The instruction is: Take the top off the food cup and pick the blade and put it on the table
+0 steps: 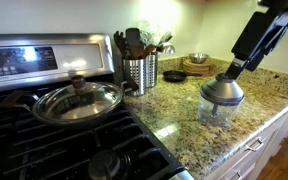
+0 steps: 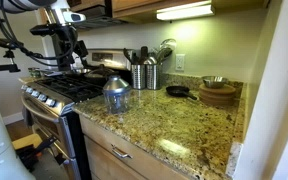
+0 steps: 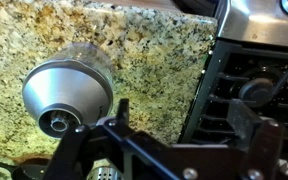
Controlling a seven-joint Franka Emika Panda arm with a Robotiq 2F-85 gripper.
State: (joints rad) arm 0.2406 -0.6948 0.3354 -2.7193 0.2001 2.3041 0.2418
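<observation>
The food cup is a small clear bowl standing on the granite table. The grey dome top sits on it. In an exterior view the cup and top stand near the stove's edge. My gripper hangs open just above and to the right of the top, touching nothing. In the wrist view the top lies left of the open gripper, whose fingers have only table and stove between them. The blade is under the top.
A pan with a glass lid sits on the black stove. Behind the cup are a perforated steel utensil holder, a small black skillet and a wooden board with a bowl. The counter's front edge runs close by.
</observation>
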